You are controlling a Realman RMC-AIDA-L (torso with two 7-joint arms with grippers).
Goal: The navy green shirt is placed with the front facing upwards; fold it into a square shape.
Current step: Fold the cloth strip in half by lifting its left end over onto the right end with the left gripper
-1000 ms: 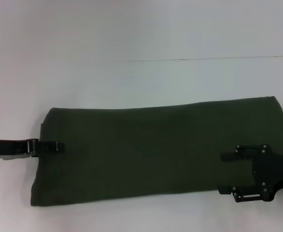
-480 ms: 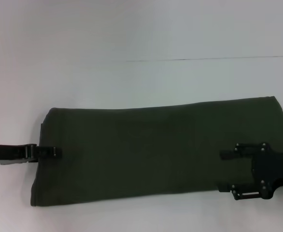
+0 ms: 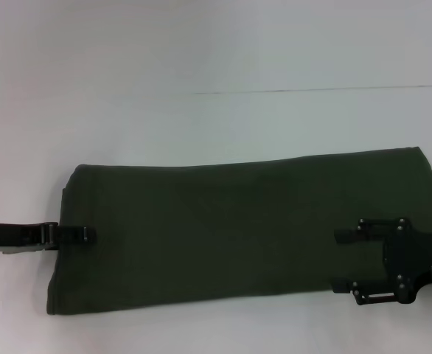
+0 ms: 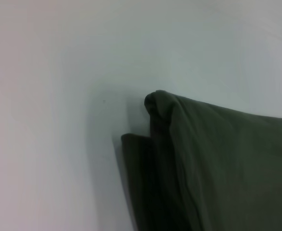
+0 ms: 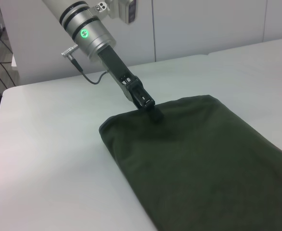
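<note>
The navy green shirt (image 3: 238, 228) lies flat as a long dark olive band across the table, with no print showing. My left gripper (image 3: 89, 234) reaches in from the left at the shirt's left edge (image 5: 153, 113). It is open at the cloth there, with one finger on top and the other hidden beneath. The left wrist view shows only that end's stacked folded layers (image 4: 170, 144). My right gripper (image 3: 338, 259) hovers over the shirt's right end, near its front edge. It is open, with cloth showing between its two fingers.
The white table (image 3: 201, 125) spreads well beyond the shirt on the far side, with a thin seam line (image 3: 312, 90) across it. A cable (image 5: 90, 79) hangs from the left arm's wrist. The shirt's front edge lies well back from the table's near edge.
My left gripper has shifted slightly toward the near side along the shirt's left edge. The right gripper and the shirt have stayed put.
</note>
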